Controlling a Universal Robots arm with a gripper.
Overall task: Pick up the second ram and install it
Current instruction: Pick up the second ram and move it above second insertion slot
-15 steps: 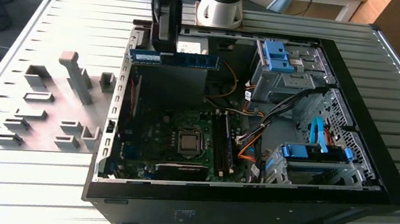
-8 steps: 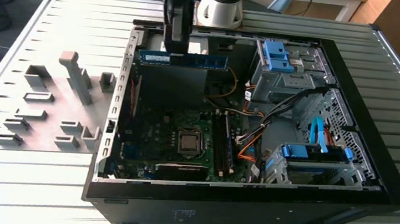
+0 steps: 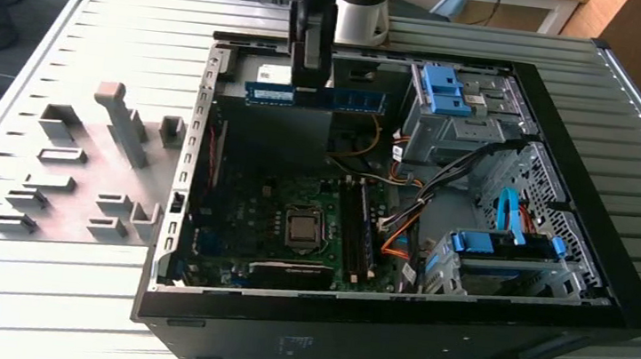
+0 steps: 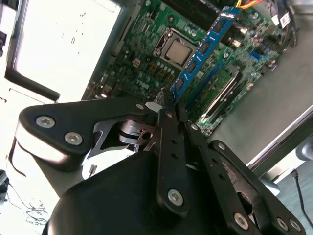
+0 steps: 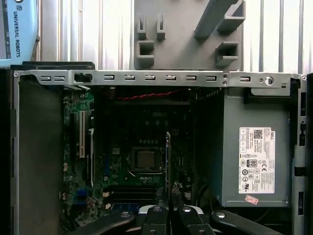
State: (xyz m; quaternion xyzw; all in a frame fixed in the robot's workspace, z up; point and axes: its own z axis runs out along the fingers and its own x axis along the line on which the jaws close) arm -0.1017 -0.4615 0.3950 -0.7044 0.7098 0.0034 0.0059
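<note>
The gripper [image 3: 306, 84], a black linkage claw of flat matte bars joined by round silver screws, hangs over the far end of the open black computer case [image 3: 598, 262] in the exterior view. Its 2 fingers are pressed together on the second ram [image 3: 317, 98], pinching the thin board near its middle. That stick is a long, flat blue circuit board held level above the case's interior, stretching to both sides of the gripper, clear of the motherboard [image 3: 280, 220] below.

In the second wrist view the gripper [image 4: 167, 100] narrows to slim dark fingertips [image 4: 167, 96] clamped on the middle of the second ram [image 4: 203, 51], whose glossy blue face carries a row of square dark chips and runs away over the green motherboard [image 4: 146, 58] and the square metallic CPU socket [image 4: 175, 48].

In the first wrist view the second ram [image 5: 168, 161] appears edge-on as a thin vertical line above the gripper [image 5: 169, 203], over the CPU socket [image 5: 145, 160] and the long black memory slots [image 5: 132, 188]. Beside it sits the grey sheet-metal power supply [image 5: 254, 147] with a pale label. Outside the case, grey plastic holder blocks [image 3: 82, 172], angular and hollowed, rest on the ribbed metal table [image 3: 0, 280]
</note>
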